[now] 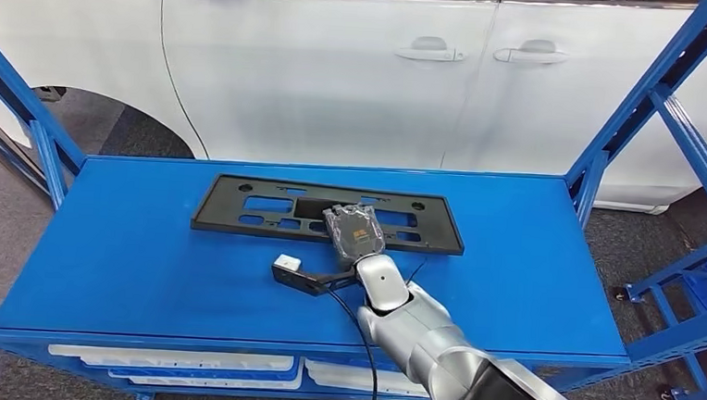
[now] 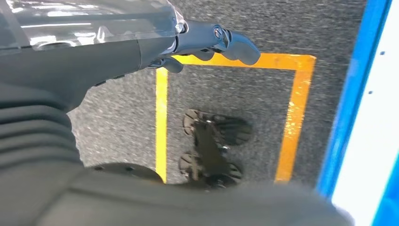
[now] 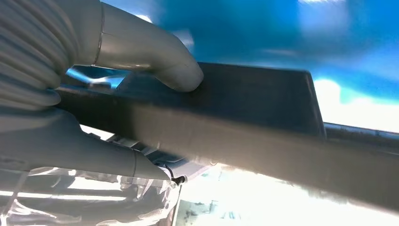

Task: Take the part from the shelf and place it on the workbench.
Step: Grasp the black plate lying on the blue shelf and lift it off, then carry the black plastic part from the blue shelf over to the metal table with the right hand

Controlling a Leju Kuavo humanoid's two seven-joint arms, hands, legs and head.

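Note:
The part (image 1: 257,203) is a long flat black plate with several cut-outs, held up above the back middle of the blue shelf top (image 1: 142,261). My right hand (image 1: 355,235), wrapped in a clear cover, sits on the plate's near edge, right of its middle. In the right wrist view the thumb (image 3: 155,56) presses on one face of the plate (image 3: 263,108) and a finger lies against the other, so the hand grips its edge. My left hand (image 2: 207,40) hangs over the floor, holding nothing, with its fingers loosely extended.
A white car (image 1: 339,69) stands close behind the shelf. Blue frame posts rise at the right (image 1: 653,98) and left (image 1: 22,105) ends. White parts (image 1: 182,361) lie on the lower level. Yellow floor tape (image 2: 291,117) shows below my left hand.

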